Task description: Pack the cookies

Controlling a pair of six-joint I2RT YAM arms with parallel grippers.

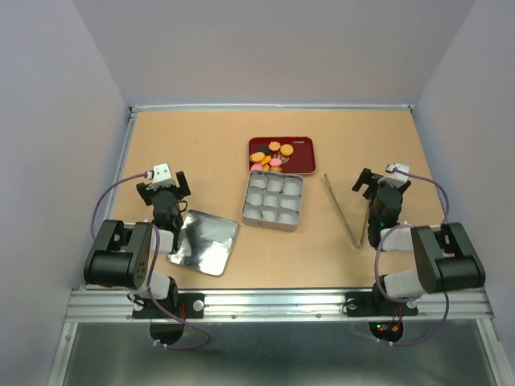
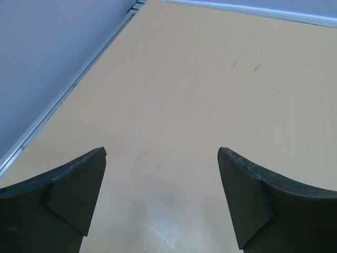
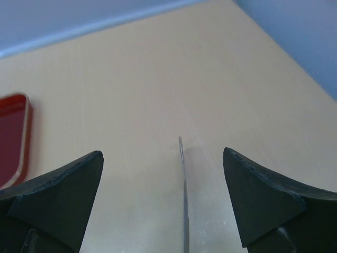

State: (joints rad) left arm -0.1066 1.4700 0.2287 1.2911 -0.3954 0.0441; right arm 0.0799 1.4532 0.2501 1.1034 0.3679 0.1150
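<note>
The small round and flower-shaped cookies in orange, yellow, pink and dark brown lie heaped in the dark red rectangular tray, just behind the silver square nine-compartment tin — none packed yet. The left gripper and right gripper both stand spread wide, empty. A thin silver strip by the right one is perhaps tongs. Take an edge cookie first — fingers vertical, light pinch.

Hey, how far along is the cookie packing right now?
Done: the lid is off, lying left of the tin. In hand: nothing; the left end effector and right end effector are open and empty. Left: all the cookies sit on the red tray, and the tin's nine compartments are empty.
</note>
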